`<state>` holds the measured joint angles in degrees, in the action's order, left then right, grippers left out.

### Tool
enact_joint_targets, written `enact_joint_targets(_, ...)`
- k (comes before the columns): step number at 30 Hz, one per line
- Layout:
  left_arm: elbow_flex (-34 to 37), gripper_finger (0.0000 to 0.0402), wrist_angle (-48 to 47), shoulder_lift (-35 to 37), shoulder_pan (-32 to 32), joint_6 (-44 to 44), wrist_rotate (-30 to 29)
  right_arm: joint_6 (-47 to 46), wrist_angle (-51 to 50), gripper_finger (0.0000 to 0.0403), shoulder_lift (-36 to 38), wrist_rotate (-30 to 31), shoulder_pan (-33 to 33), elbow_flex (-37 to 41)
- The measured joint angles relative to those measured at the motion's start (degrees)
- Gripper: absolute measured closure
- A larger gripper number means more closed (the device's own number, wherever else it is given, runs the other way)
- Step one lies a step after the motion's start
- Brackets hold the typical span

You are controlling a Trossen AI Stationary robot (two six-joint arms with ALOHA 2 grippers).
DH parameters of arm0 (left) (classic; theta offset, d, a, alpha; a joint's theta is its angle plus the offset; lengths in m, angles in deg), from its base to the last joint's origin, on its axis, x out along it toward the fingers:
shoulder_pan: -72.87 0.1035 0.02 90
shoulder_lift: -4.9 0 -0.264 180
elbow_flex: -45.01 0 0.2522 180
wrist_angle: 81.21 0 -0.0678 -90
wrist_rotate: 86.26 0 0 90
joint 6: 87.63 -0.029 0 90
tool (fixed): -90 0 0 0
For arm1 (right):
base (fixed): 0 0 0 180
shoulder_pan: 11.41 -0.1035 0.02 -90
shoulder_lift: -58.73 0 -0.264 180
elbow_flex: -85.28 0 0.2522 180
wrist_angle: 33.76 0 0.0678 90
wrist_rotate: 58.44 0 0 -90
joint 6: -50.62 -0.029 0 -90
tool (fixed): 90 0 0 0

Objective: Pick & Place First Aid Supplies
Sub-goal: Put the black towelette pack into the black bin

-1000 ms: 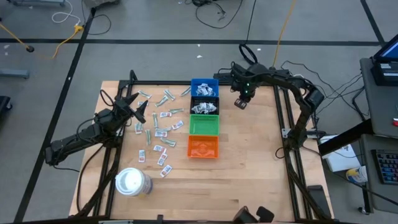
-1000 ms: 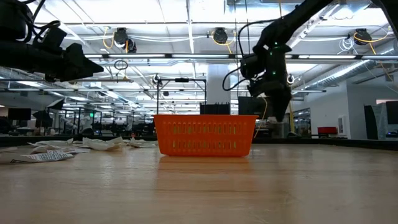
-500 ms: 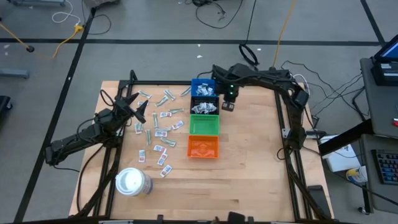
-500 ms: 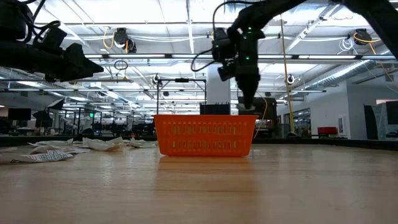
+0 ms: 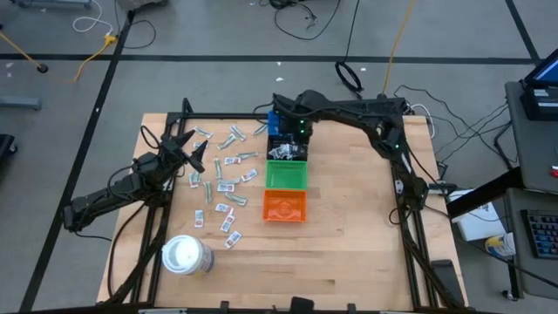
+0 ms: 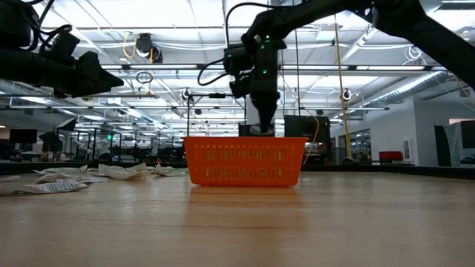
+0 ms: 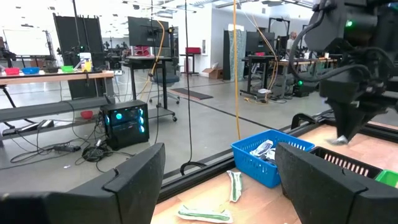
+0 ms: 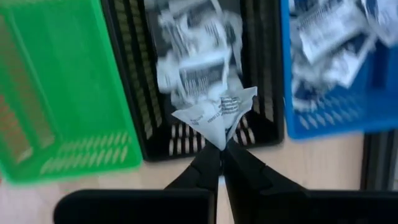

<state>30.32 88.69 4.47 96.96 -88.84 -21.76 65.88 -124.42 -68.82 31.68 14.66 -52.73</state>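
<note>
Your right end effector (image 8: 219,148) has swung in from the table's right side and now hangs over the black bin (image 8: 186,140), pinched shut on a white packet (image 8: 216,114) with dark print, creased into a fan. Your left end effector (image 5: 187,148) stays spread wide above the scattered packets (image 5: 222,179).

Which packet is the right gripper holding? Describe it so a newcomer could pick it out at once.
Find the row of small bins mid-table; the right gripper hangs over the black bin between blue and green. Pinched at its fingertips is a white packet with dark print, the only one lifted clear of the pile.
</note>
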Motion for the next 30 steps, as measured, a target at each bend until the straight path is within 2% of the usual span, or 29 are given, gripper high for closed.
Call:
enact_joint_targets(6, 0.0, 0.0096, 0.0, 0.0, 0.0, 0.0, 0.0, 0.2, 6.3, 0.0394, -2.8, -0.1, -1.2, 0.0)
enact_joint_targets(14, 0.0, 0.0096, 0.0, 0.0, 0.0, 0.0, 0.0, 0.4, 19.9, 0.0394, -3.7, -0.2, -2.2, 1.7)
enact_joint_targets(20, 0.0, 0.0096, 0.0, 0.0, 0.0, 0.0, 0.0, 1.9, 21.2, 0.0390, -3.8, -0.1, -3.0, 2.3)
enact_joint_targets(24, 0.0, 0.0096, 0.0, 0.0, 0.0, 0.0, 0.0, -1.4, 21.0, 0.0350, -3.8, -0.2, -3.2, 2.3)
enact_joint_targets(30, 0.0, 0.0096, 0.0, 0.0, 0.0, 0.0, 0.0, -7.6, 21.1, 0.0245, -3.1, 0.0, -3.2, 2.3)
